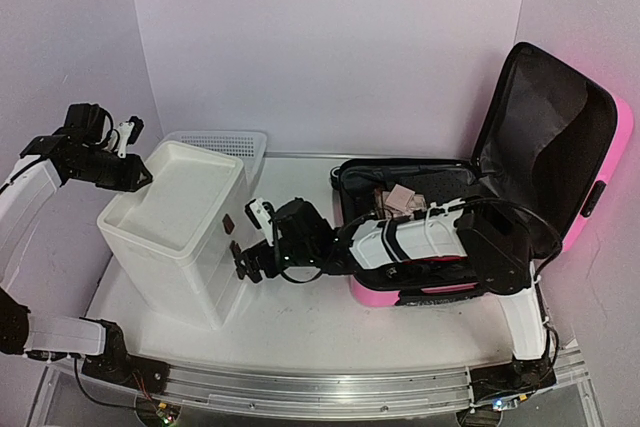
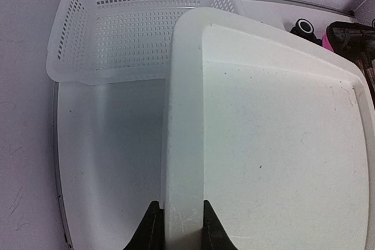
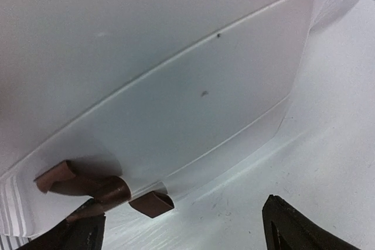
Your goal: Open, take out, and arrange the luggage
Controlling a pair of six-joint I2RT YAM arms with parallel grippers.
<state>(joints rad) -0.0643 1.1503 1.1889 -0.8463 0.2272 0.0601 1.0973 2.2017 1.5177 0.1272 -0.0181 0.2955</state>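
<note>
Two arms at work here. On the left, the left gripper (image 1: 138, 174) is pinched onto the rim of the white drawer unit (image 1: 180, 217), with the mesh basket (image 1: 225, 142) just behind. The right gripper (image 1: 242, 262) hangs spread wide at the unit's front, near some brown tabs (image 3: 88, 182), drawer pulls maybe. The pink luggage (image 1: 545, 137) sits far right, lying open with its lid up.

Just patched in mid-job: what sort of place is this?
Probably a lab test booth: plain white backdrop walls, a metal mounting rail, staged props like the luggage and white drawer unit.
</note>
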